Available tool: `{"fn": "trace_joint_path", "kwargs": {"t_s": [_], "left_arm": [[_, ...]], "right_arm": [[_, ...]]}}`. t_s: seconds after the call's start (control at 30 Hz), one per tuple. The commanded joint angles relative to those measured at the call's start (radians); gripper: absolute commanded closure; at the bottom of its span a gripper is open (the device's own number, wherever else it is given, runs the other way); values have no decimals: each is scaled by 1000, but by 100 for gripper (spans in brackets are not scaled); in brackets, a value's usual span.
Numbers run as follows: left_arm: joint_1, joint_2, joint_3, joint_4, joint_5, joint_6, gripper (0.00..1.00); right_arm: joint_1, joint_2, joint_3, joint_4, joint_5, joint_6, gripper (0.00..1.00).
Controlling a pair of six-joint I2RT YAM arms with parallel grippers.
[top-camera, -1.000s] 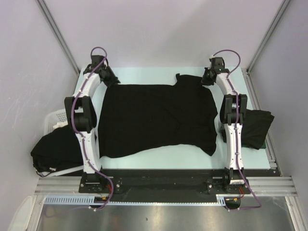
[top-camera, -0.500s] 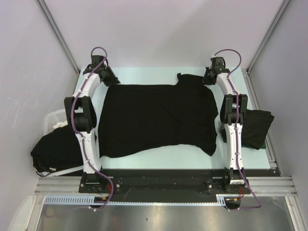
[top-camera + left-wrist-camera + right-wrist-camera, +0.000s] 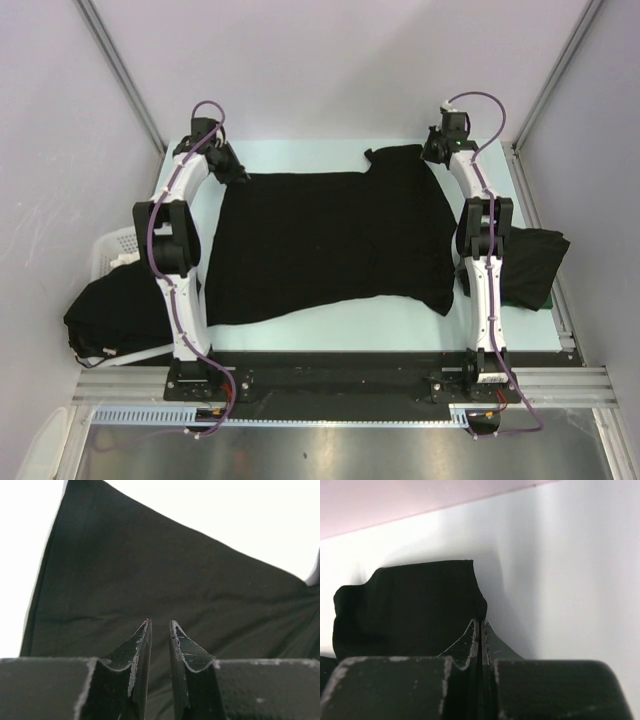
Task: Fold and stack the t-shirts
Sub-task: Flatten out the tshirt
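Note:
A black t-shirt [image 3: 330,240] lies spread flat across the pale table [image 3: 300,155]. My left gripper [image 3: 240,175] is at the shirt's far left corner, its jaws standing a narrow gap apart with no cloth pinched between them. In the left wrist view, that gripper [image 3: 160,622] has the dark shirt [image 3: 175,570] stretching away beyond it. My right gripper [image 3: 428,152] is at the shirt's far right corner. The right wrist view shows it [image 3: 481,621] shut on the cloth's edge [image 3: 410,605].
A folded black t-shirt [image 3: 530,265] lies at the table's right edge beside the right arm. Another crumpled black t-shirt [image 3: 110,315] is heaped over the white basket [image 3: 115,250] off the table's left side. The enclosure walls stand close behind the far table edge.
The right gripper has moved toward the far edge of the table, dragging the shirt's far edge with it. The far right corner has been drawn up and the cloth lies straighter.

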Motion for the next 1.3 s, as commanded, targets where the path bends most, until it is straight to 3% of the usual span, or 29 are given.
{"fn": "trace_joint_path", "kwargs": {"t_s": [0.0,0.17,0.3,0.4,0.67,0.77,0.93,1.03,1.17,1.27], "left_arm": [[-6,-74,-2,-10,-1,39,75],[-6,-72,4,-17,5,45,75],[-7,-72,5,-17,8,47,74],[-7,-75,5,-14,12,45,75],[-6,-136,-24,26,13,59,74],[-6,-163,-53,26,-21,83,74],[-6,-117,-56,-7,-57,67,75],[-4,-97,-64,12,-46,39,85],[-44,-83,-64,33,-46,37,99],[-52,-54,-50,20,-53,34,100]], "right_arm": [[-5,31,61,123,22,13,100],[1,47,64,127,34,19,100],[1,28,32,125,39,-4,71],[0,7,29,125,40,-17,64],[-2,-131,-23,148,40,-49,56],[0,-209,-115,174,36,-47,55],[6,-227,-120,151,20,-47,58],[8,-223,-114,128,-9,-21,74],[17,-226,-112,55,-18,-12,81],[18,-214,-111,-7,-36,0,90]]}}
